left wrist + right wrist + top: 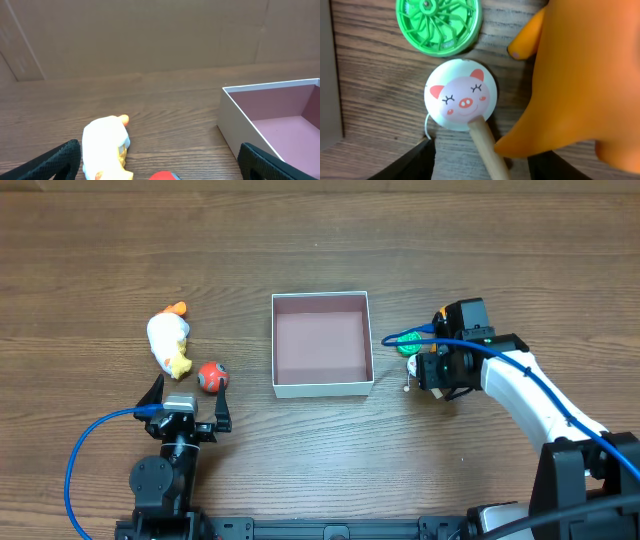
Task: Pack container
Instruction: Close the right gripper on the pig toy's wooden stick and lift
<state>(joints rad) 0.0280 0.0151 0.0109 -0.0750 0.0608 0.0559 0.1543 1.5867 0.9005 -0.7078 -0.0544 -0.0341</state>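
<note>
**Right claw half open over the pig toy, box mid-table**

The container (321, 343) sits in the middle of the wooden table (500, 240), open side up. Its thin white walls frame a dusty pink floor that shows whole from overhead.

Just beside the box's right wall, the right gripper (481, 152) points down at a cluster of toys. In its wrist view the two dark fingers (417, 160) stand partly apart, one on either side of a wooden stick (487, 150). A clear gap shows between the left one and the stick, and the claw has hold of nothing that I can see. The stick runs up to a round white pig-face toy (461, 95), which has a thin white string (427, 131) looping off its lower left edge. A green spoked wheel (439, 25) lies flat just beside it. A large orange shape (585, 75) fills the right of that view, too close and blurred to name, and it covers much of the finger on that side.

The left gripper (187, 402) waits raised near the table's front edge, spread wide and empty. A small red ball (211, 376) lies just ahead of its right finger. A white and yellow soft toy (168, 343) with an orange tip lies near the ball. Both are left of the container and apart from it
</note>
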